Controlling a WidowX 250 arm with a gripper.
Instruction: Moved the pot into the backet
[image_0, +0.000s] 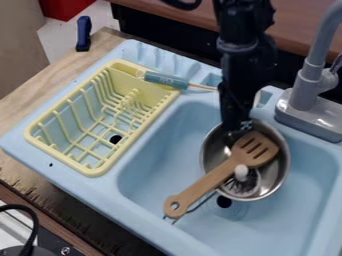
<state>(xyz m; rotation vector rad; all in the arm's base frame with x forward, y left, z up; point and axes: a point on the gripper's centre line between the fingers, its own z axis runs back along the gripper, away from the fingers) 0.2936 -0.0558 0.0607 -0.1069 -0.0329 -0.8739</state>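
My gripper (237, 131) hangs straight down over the upper-left part of the metal pot (278, 172), low beside its rim; whether it touches the pot I cannot tell. The round silver pot rests in the right basin of the blue sink. A wooden slotted spatula (217, 178) lies across it, its handle sticking out past the lower-left rim, and a whisk (242, 186) with a pale knob sits inside. The yellow basket (91, 171), a dish rack with wire-like slots, stands at the left of the sink.
A teal-handled utensil (166, 80) lies across the basket's upper-right corner toward the arm. The grey faucet (306, 92) rises right of the arm. A raised blue divider (148, 145) separates basket and basin. A blue-and-black object (83, 34) stands at the upper left.
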